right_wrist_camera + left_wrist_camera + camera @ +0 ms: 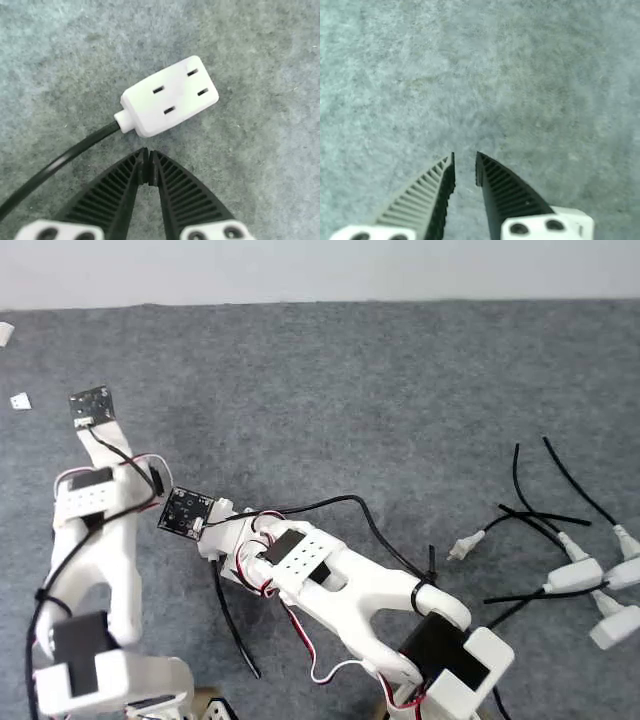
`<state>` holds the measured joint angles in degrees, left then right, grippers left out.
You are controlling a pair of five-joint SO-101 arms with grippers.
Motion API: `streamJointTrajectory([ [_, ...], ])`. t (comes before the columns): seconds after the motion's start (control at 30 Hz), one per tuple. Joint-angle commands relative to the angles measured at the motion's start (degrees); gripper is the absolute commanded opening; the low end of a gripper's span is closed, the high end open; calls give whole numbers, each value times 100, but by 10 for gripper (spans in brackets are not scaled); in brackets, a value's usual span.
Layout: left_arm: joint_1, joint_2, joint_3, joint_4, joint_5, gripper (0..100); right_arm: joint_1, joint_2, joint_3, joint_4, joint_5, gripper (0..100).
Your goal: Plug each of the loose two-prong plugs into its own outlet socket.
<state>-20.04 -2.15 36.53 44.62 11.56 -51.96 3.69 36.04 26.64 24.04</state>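
Sockets [575,575] and a loose plug [465,545] lie close together near the right edge of the grey worktop [400,390]. Right fingers [125,195] are pressed together on nothing, just beside a white double socket [170,97] on a black cord [60,160]. Left fingers [437,195] hang slightly parted over bare worktop, holding nothing.

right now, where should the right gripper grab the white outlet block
I'd pinch the outlet block across its two long side walls, descending from above. It lies flat on the carpet, slots up, so both walls are exposed; the cord blocks one end.
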Motion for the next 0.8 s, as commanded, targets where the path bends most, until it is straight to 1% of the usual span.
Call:
streamJointTrajectory([
  [0.0, 237, -571, 251, -273, -35, 66, 180, -136, 44, -40, 44, 9],
  [0.07, 360, -589, 321, -264, -35, 66, 365, -365, 158, 119, -70, 9],
  [0.27, 413, -554, 321, -264, -35, 66, 919, -1851, 536, 1218, -1407, 8],
  [0.4, 413, -554, 321, -281, -35, 66, 1358, -2993, 1187, 1349, -2127, 8],
  [0.5, 413, -545, 330, -440, -35, 66, 1754, -3635, 1767, 1358, -2488, 8],
  [0.57, 413, -545, 330, -457, -35, 79, 2167, -3925, 1987, 1358, -2611, 8],
  [0.63, 413, -545, 330, -457, -26, 123, 2782, -4013, 2013, 1358, -2769, 8],
  [0.77, 554, -536, 382, -457, -26, 217, 3952, -3978, 2004, 1358, -3543, 12],
])
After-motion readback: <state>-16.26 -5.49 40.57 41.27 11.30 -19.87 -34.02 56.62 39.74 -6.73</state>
